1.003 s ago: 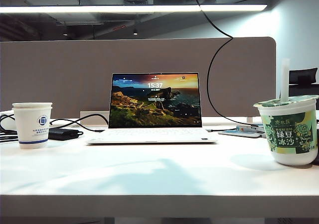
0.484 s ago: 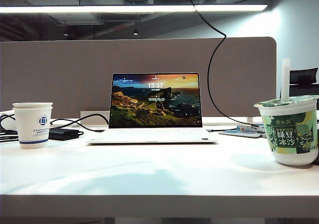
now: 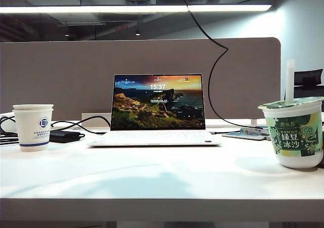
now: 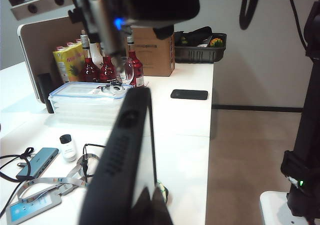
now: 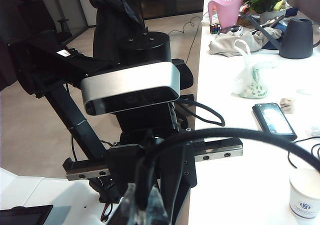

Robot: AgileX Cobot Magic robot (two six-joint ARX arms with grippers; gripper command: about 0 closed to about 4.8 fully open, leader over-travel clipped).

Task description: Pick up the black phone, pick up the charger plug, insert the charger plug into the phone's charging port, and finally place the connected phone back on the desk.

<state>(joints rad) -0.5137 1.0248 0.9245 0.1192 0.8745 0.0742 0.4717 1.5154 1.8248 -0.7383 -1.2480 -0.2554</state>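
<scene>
**Task item.** The black phone (image 4: 125,150) is off the surface, held edge-on in the left gripper (image 4: 145,207). The jaws are drawn in narrow on its lower end. Its upper end points toward the dark underside of the right arm (image 4: 135,5), which hangs close above that end. The charging port cannot be made out.

**Charger.** The right gripper (image 5: 142,205) is clamped tight on the charger cable (image 5: 235,132). From the jaws the cable arcs up and away in a wide loop. The plug tip is hidden between the pads (image 5: 129,205). The left arm's silver camera bar (image 5: 130,92) sits directly beyond.

**Edges and room.** In the left wrist view the white desk (image 4: 185,130) lies below the held phone, and its long edge runs just beside the phone, with bare floor (image 4: 250,160) past it. Beyond the held phone a second dark handset (image 4: 189,94) lies flat near that edge. Stacked clear storage boxes (image 4: 85,102) and red bottles (image 4: 100,67) crowd the far side. A lanyard badge (image 4: 35,205), a small white bottle (image 4: 67,147) and a blue-grey hub (image 4: 37,162) lie below and to the side.

**View differences.**
- Only the right wrist view shows a lit handset (image 5: 274,119), a tied plastic bag (image 5: 252,80) and a pink watering can (image 5: 227,12).
- The exterior view shows neither gripper and not the held phone. It shows the cable (image 3: 215,66) hanging from above, behind an open laptop (image 3: 157,111).
- That view also shows a printed paper cup (image 3: 33,126), a sealed green drink cup (image 3: 293,131) and open desk front (image 3: 162,182).
</scene>
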